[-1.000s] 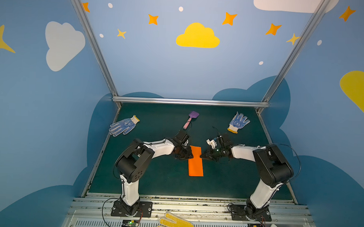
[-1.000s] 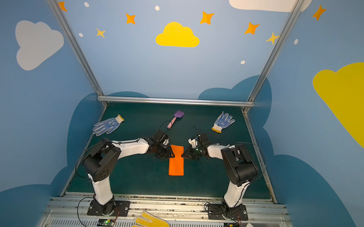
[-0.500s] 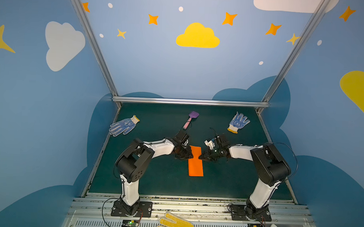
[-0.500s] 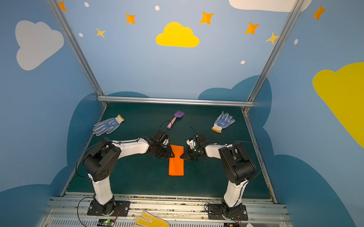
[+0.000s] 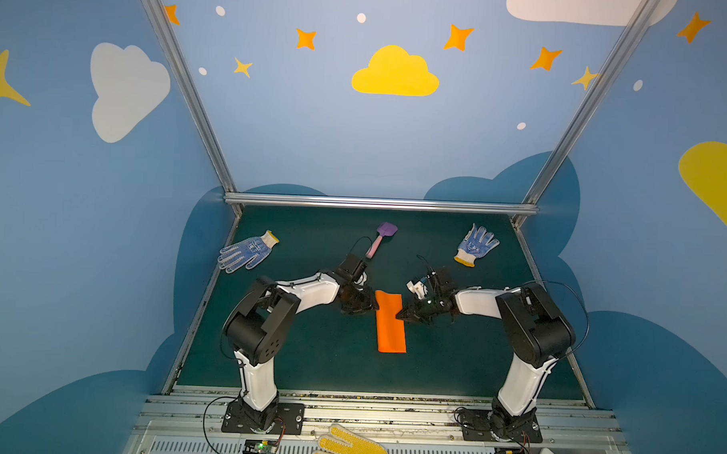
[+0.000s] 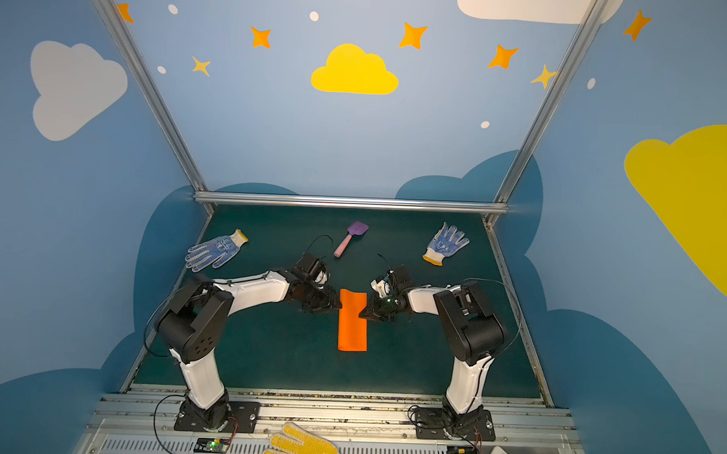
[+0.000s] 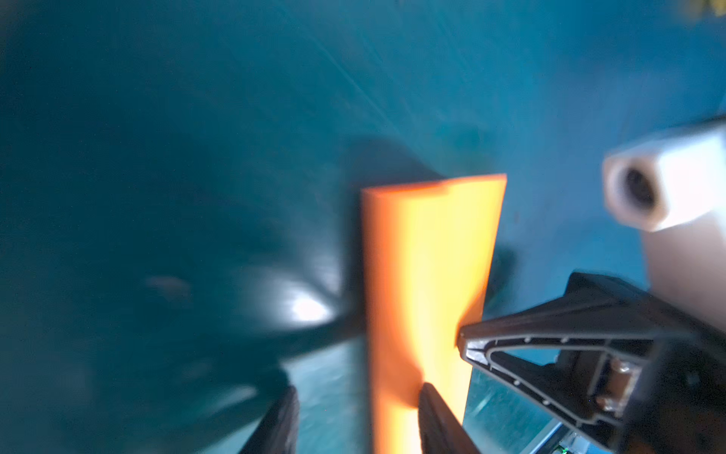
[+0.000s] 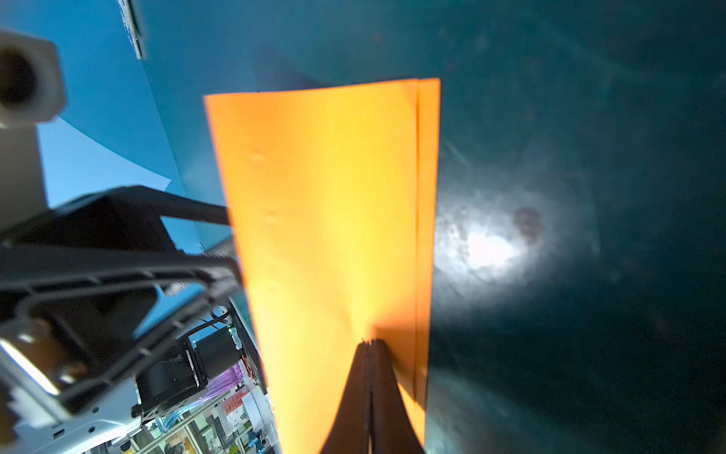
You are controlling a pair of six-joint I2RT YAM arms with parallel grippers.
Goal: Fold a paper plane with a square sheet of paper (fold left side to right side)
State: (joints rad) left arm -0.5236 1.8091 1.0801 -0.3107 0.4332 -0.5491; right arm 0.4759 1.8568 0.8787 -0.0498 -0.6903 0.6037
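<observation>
Three cloud-painted walls (image 5: 356,153) enclose the green mat (image 5: 307,359); left claw (image 7: 355,414) parted, right claw (image 8: 368,345) clenched.

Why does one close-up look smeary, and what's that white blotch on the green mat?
Left wrist view: blurred throughout, the paper soft-edged, with glare making a white patch on the mat. Right wrist view: sharper, with the same kind of glare on the mat and the paper's middle washed out to yellow. Both top views: sharp and evenly lit, no glare on the mat.
</observation>
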